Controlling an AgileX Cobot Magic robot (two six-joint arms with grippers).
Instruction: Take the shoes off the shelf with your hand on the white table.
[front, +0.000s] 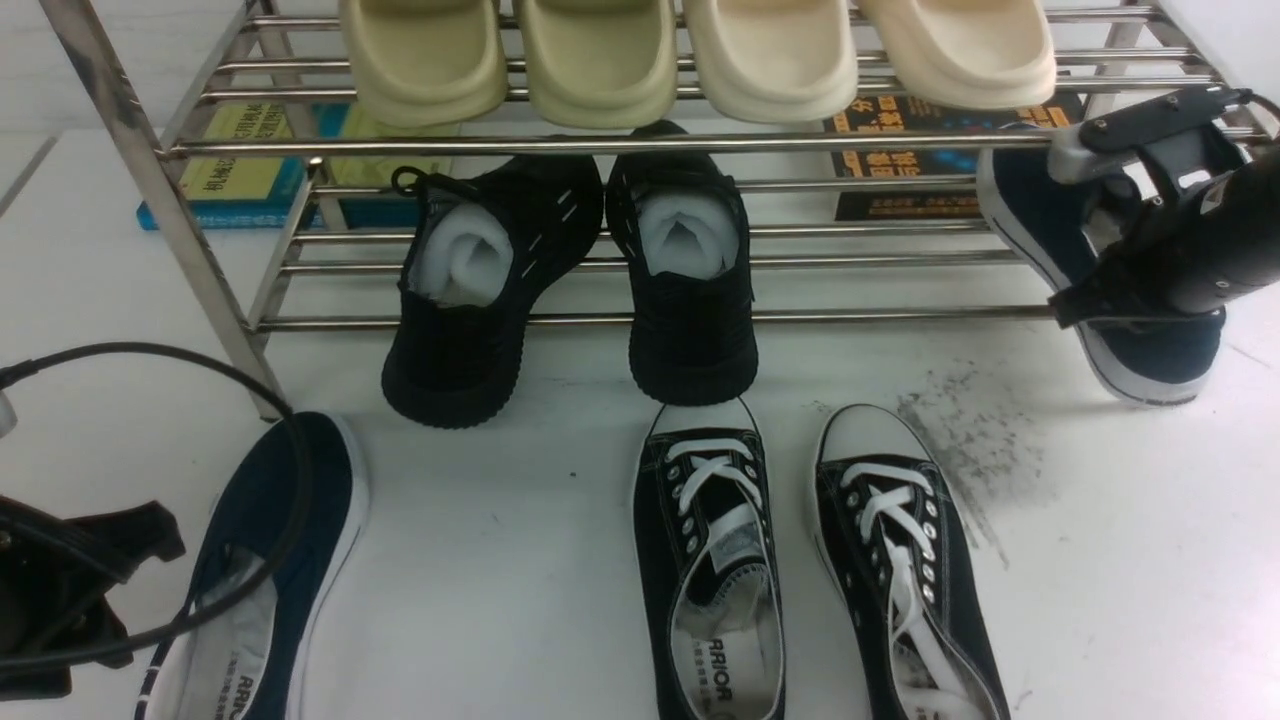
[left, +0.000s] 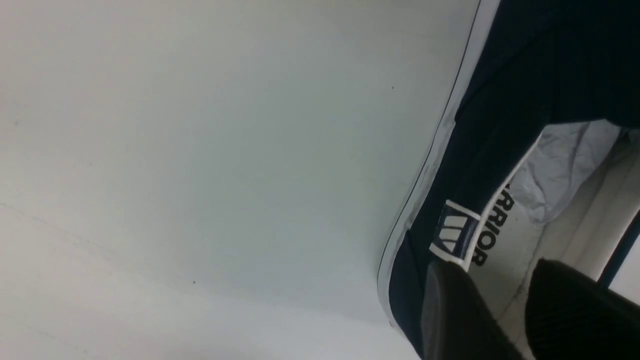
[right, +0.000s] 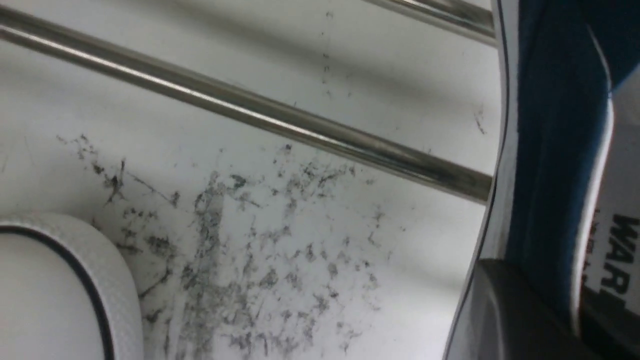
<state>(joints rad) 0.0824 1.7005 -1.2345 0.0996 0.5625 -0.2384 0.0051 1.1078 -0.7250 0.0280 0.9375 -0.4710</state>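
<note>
One navy shoe (front: 270, 540) lies on the white table (front: 500, 560) at the front left, outside the shelf (front: 620, 318). My left gripper (front: 120, 560) is closed on its heel; in the left wrist view (left: 500, 272) the printed insole (left: 505, 260) shows between the fingers (left: 450, 310). The other navy shoe (front: 1150, 350) lies tilted across the lower tier's front rail (right: 280, 125) at the right. My right gripper (front: 1075, 298) is shut on its side wall (right: 550, 200), with one finger (right: 500, 305) outside against the sole.
Two black knit sneakers (front: 470, 290) (front: 690, 280) overhang the lower tier. Two black white-laced sneakers (front: 710, 560) (front: 900, 560) stand on the table in front. Cream slides (front: 690, 50) sit on the top tier. Books (front: 250, 170) lie behind. A scuff patch (front: 980, 430) marks the table.
</note>
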